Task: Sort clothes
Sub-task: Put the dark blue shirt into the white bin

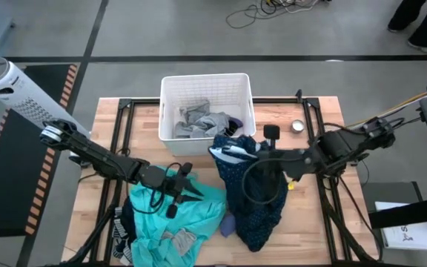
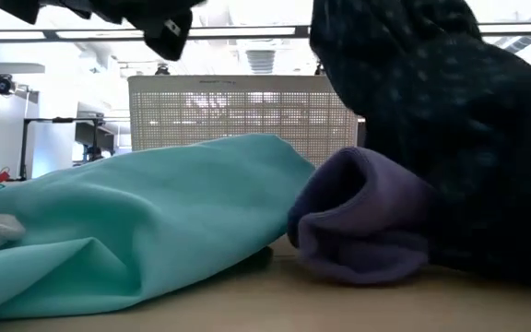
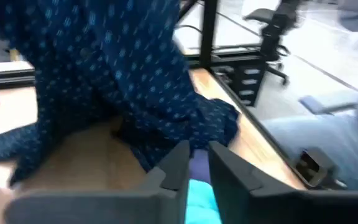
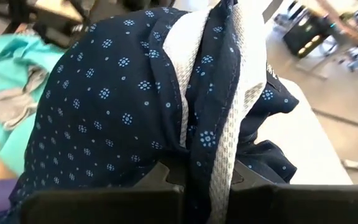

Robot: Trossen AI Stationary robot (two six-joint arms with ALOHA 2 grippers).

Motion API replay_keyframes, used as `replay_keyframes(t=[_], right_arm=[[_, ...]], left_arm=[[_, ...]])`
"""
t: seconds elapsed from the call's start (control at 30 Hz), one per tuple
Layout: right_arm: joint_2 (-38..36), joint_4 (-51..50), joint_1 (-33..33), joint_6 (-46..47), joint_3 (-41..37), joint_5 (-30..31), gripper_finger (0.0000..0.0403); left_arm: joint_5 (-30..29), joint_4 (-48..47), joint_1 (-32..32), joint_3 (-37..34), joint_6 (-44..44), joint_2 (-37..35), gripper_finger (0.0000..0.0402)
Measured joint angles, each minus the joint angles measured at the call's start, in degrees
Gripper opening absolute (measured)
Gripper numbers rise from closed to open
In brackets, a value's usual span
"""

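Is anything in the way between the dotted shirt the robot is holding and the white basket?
Nothing visible. The right gripper holds the dotted shirt up beside the white basket's near rim, with only air between them.

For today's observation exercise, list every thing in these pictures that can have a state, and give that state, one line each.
Dark blue dotted garment: lifted, hanging from the right gripper, lower part on the table.
Turquoise garment: crumpled on the table.
Purple garment: lying on the table.
White bin: upright, holding grey clothes.
Left gripper: above the turquoise garment, holding nothing.
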Motion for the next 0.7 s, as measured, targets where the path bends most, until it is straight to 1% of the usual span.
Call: replay_keyframes(t=[0.13,0.3,0.43,0.57,0.7], right_arm=[[0.0,0.0,0.0,-2.5,3.6,2.1,0.0002],[0.0,0.0,0.0,-5.3,8.5,3.1,0.0002],[0.6,0.5,0.0,-8.0,12.8,3.2,0.0002],[1.8,0.8,0.0,-10.2,17.1,3.2,0.0002],[3.4,0.9,0.0,-12.0,20.6,3.2,0.0002]], left_arm=[[-3.3,6.6,0.7,0.0,0.4,4.0,0.0114],[-5.2,18.2,2.2,0.0,0.6,9.5,0.0197],[-5.6,27.4,3.7,0.0,1.1,14.2,0.025],[-5.7,37.2,4.7,0.0,1.2,18.6,0.0276],[-5.7,42.6,5.9,1.3,1.2,21.1,0.0276]])
